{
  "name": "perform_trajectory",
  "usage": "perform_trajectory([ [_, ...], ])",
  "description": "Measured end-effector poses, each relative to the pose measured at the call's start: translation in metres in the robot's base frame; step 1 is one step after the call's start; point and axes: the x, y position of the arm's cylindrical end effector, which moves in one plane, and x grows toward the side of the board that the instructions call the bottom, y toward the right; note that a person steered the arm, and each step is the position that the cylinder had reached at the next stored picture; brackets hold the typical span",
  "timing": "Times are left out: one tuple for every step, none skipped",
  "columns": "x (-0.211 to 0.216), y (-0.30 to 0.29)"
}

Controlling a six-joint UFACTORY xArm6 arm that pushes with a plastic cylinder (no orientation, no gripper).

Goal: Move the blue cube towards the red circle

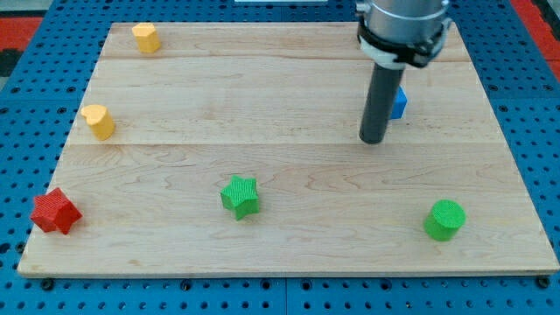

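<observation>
Upper right on the pale wooden board point(289, 96), my tip point(373, 140) is set beside the partly hidden blue cube point(399, 103); no jaws are fitted.

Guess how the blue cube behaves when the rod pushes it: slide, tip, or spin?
The blue cube looks squat and flat-sided, so it probably slides rather than rolls or tips. The wooden board looks smooth, so drag seems low. My tip sits at its lower left; an off-centre push there may spin it.
</observation>
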Motion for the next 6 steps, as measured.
perform_trajectory([
  [-0.016,0.012],
  [-0.018,0.013],
  [-0.019,0.013],
  [-0.031,0.013],
  [-0.053,0.013],
  [-0.066,0.013],
])
